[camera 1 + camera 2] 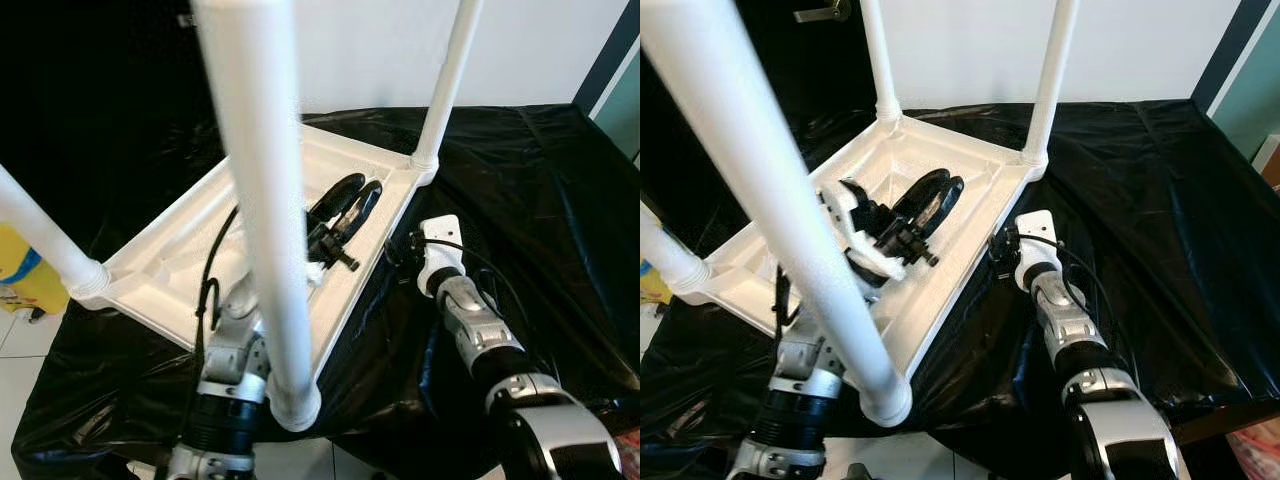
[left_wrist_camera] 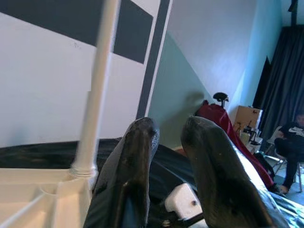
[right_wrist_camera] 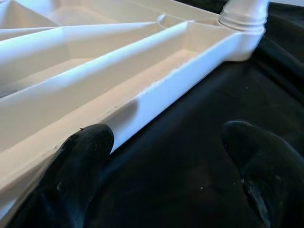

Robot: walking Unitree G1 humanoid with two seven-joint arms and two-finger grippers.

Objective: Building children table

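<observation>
The white children's table lies upside down and tilted on a black cloth (image 1: 540, 200), its rim (image 1: 372, 250) facing me. Legs stand up from its corners: a near one (image 1: 265, 200), a far right one (image 1: 445, 80) and a left one (image 1: 40, 235). My left gripper (image 1: 350, 195) is held well above the ribbed underside of the tabletop. It is open by a narrow gap (image 2: 168, 126) with nothing in it. My right gripper (image 3: 168, 137) is open wide, low over the cloth beside the table's right rim (image 3: 156, 90). One of its fingers (image 3: 85, 156) is close against that rim. The right wrist (image 1: 440, 250) sits just right of the table.
The near table corner (image 1: 295, 405) lies just inside the cloth's front edge, with white floor tiles (image 1: 20, 350) beyond. A yellow object (image 1: 20, 265) stands at the far left. A seated person (image 2: 292, 142) and a red-draped item (image 2: 213, 118) are across the room.
</observation>
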